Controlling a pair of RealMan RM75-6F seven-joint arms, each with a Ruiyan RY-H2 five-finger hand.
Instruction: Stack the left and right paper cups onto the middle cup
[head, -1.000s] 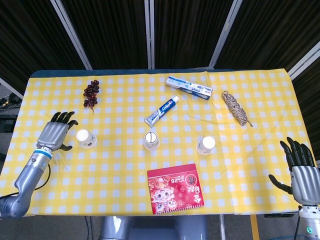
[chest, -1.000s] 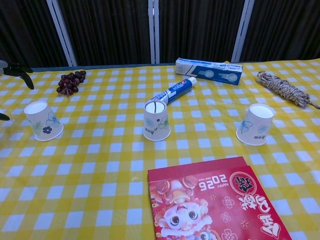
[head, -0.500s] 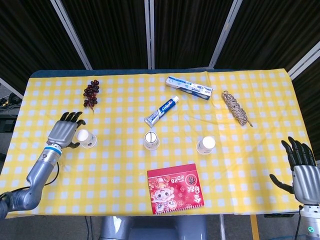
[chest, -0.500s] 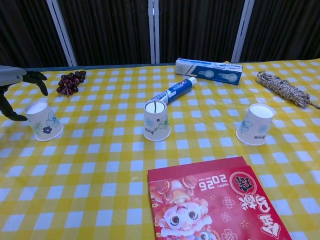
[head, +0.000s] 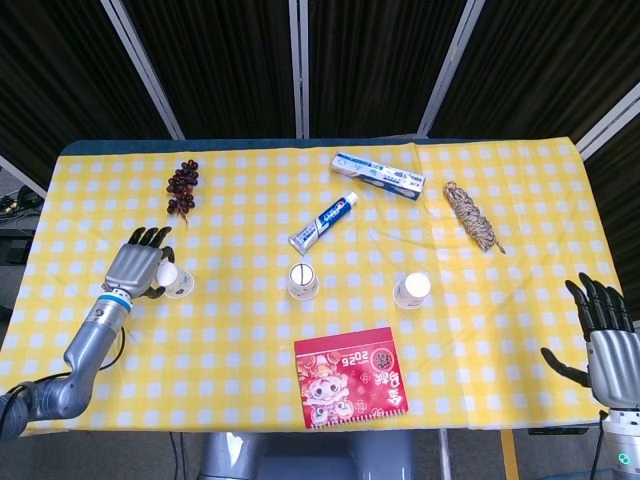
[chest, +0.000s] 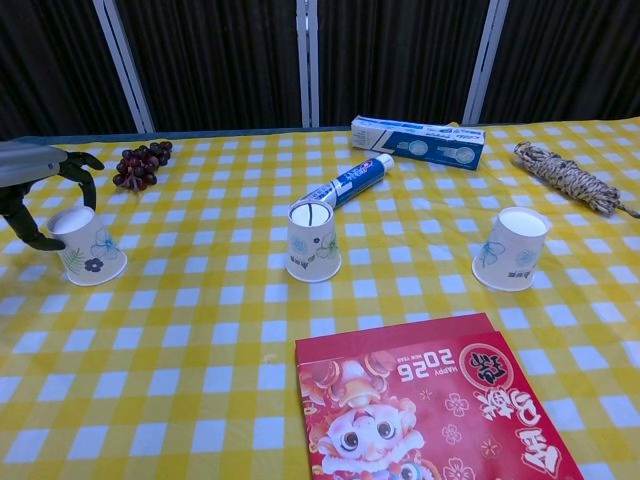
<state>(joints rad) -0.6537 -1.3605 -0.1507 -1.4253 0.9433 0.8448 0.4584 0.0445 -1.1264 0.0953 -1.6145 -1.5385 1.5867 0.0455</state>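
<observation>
Three upturned white paper cups with blue flower prints stand in a row: left cup (chest: 88, 247) at nine o'clock, middle cup (chest: 312, 241), right cup (chest: 511, 249) at three. The left hand (head: 139, 268) arches over the left cup, fingers apart. The right hand (head: 607, 335) hangs spread over the yellow checked tablecloth's (head: 520, 330) four-o'clock edge.

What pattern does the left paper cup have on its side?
A blue flower with green leaves on white, on the left paper cup; clearest in the chest view.
</observation>
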